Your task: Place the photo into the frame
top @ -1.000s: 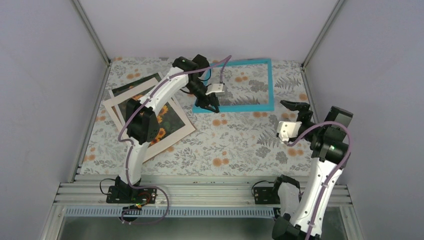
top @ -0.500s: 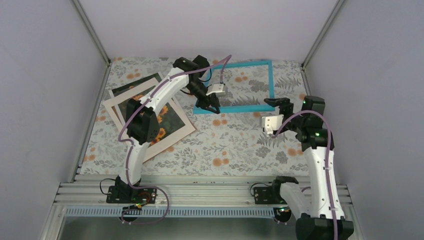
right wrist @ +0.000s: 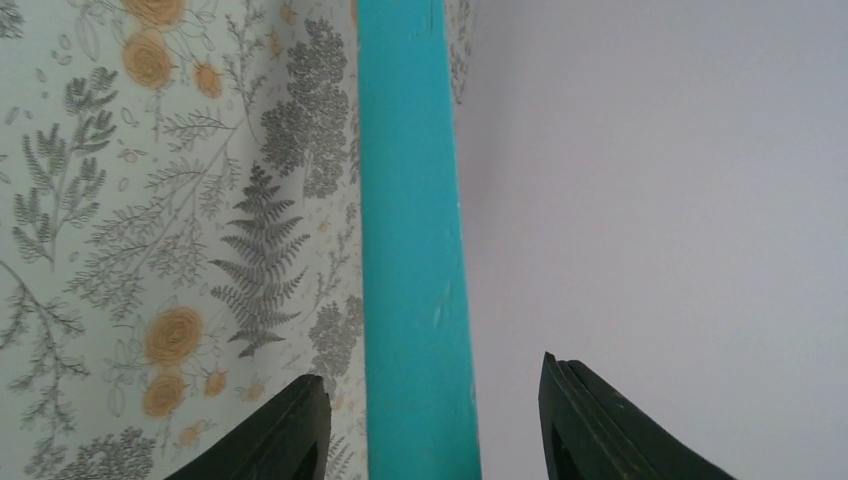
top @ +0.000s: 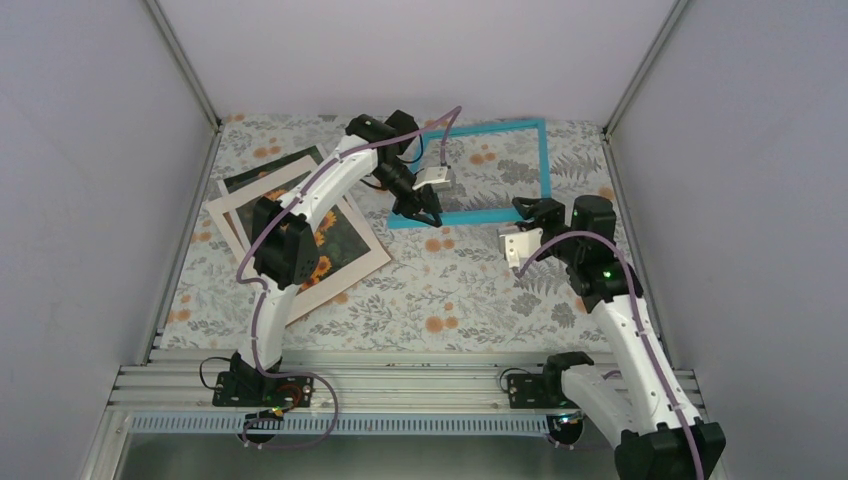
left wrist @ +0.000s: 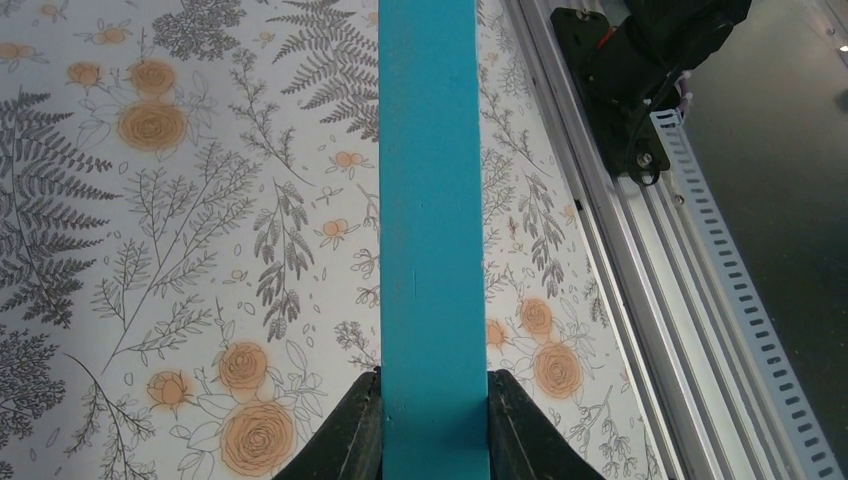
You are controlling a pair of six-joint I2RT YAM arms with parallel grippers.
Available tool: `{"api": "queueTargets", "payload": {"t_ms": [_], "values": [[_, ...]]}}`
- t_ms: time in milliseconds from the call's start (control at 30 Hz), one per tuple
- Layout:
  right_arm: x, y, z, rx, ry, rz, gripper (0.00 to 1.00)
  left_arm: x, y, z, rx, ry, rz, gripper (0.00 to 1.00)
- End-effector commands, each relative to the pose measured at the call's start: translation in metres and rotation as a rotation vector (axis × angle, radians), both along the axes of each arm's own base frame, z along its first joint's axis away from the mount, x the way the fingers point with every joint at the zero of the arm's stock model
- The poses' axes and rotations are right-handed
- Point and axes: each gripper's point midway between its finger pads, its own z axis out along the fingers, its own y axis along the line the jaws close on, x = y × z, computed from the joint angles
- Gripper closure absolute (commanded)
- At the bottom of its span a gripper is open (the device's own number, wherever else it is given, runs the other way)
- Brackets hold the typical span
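Room: pale lilac walls (top: 100, 150) on 3 sides, table w/ flower-pattern cloth (top: 450, 290), metal rails (top: 400, 385) at the near edge.

Top view, frame: teal frame (top: 495, 127) at far right-centre of the cloth; cloth pattern is visible through its opening. If it lies fully flat or is a bit raised, I cannot tell.
Top view, photo: sunflower photo (top: 340, 240) on the left part of the table, well apart from the frame. A pale border sheet (top: 365, 262) lies over it, turned at an angle. Left arm hides part of both.
Top view, left gripper: left gripper (top: 418, 212) is at the near bar of the frame, close to its left corner.
Top view, right gripper: right gripper (top: 532, 208) is at the near right corner of the frame.

Left wrist, frame: teal bar (left wrist: 430, 200) runs straight up the middle, cloth below it, rails at the right.
Left wrist, jaws: both fingers (left wrist: 350, 435) press on the bar's sides, no gap; left gripper (left wrist: 432, 425) is clamped on the frame.

Right wrist, frame: teal bar (right wrist: 410, 200) btw. the fingers, cloth at the left, wall (right wrist: 650, 200) at the right.
Right wrist, jaws: right gripper (right wrist: 430, 375) is spread around the bar and does not touch it. Left finger (right wrist: 290, 430) is just beside the bar, the other one clearly apart.
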Motion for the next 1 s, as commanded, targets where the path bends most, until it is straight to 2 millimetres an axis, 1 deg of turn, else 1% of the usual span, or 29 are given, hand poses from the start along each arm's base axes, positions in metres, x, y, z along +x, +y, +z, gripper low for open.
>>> {"api": "queueTargets", "payload": {"t_ms": [0, 67, 133, 300, 333, 367, 400, 433, 500, 567, 600, 633, 733, 833, 900, 967], "values": [[0.014, 0.0, 0.01, -0.002, -0.076, -0.068, 0.49, -0.003, -0.009, 0.028, -0.122, -0.032, -0.026, 0.97], [0.017, 0.002, 0.008, 0.006, -0.068, -0.083, 0.53, -0.004, -0.01, 0.03, -0.126, -0.027, -0.024, 0.97], [0.018, 0.006, 0.009, 0.024, -0.046, -0.087, 0.6, -0.005, -0.01, 0.032, -0.132, -0.026, -0.024, 0.97], [0.024, 0.009, 0.024, 0.099, 0.039, -0.132, 0.91, -0.004, -0.01, 0.039, -0.133, -0.027, -0.008, 0.93], [0.025, 0.009, 0.028, 0.114, 0.056, -0.147, 0.96, -0.003, -0.01, 0.041, -0.134, -0.032, -0.007, 0.91], [0.027, 0.009, 0.033, 0.126, 0.07, -0.157, 0.97, -0.003, -0.01, 0.044, -0.135, -0.037, -0.002, 0.88], [0.027, 0.009, 0.036, 0.138, 0.085, -0.164, 0.97, -0.001, -0.009, 0.047, -0.138, -0.042, 0.007, 0.84], [0.027, 0.01, 0.038, 0.145, 0.097, -0.166, 0.97, 0.002, -0.009, 0.05, -0.144, -0.048, 0.018, 0.78], [0.024, 0.013, 0.046, 0.168, 0.111, -0.158, 0.97, 0.014, -0.006, 0.063, -0.166, -0.069, 0.067, 0.59], [0.021, 0.014, 0.051, 0.179, 0.128, -0.154, 0.97, 0.029, 0.001, 0.082, -0.201, -0.107, 0.129, 0.26], [0.02, 0.015, 0.056, 0.191, 0.132, -0.153, 0.97, 0.037, 0.007, 0.093, -0.227, -0.135, 0.161, 0.1], [0.019, 0.016, 0.063, 0.211, 0.136, -0.154, 0.97, 0.044, 0.017, 0.113, -0.263, -0.18, 0.2, 0.01], [0.017, 0.02, 0.084, 0.283, 0.165, -0.156, 0.97, 0.064, 0.05, 0.153, -0.355, -0.309, 0.303, 0.0], [0.012, 0.025, 0.111, 0.372, 0.191, -0.148, 0.97, 0.072, 0.092, 0.181, -0.438, -0.44, 0.395, 0.0], [0.007, 0.029, 0.127, 0.428, 0.203, -0.134, 0.97, 0.069, 0.118, 0.192, -0.491, -0.52, 0.434, 0.0], [0.001, 0.031, 0.142, 0.474, 0.213, -0.124, 0.97, 0.064, 0.139, 0.189, -0.504, -0.591, 0.464, 0.0]]}}
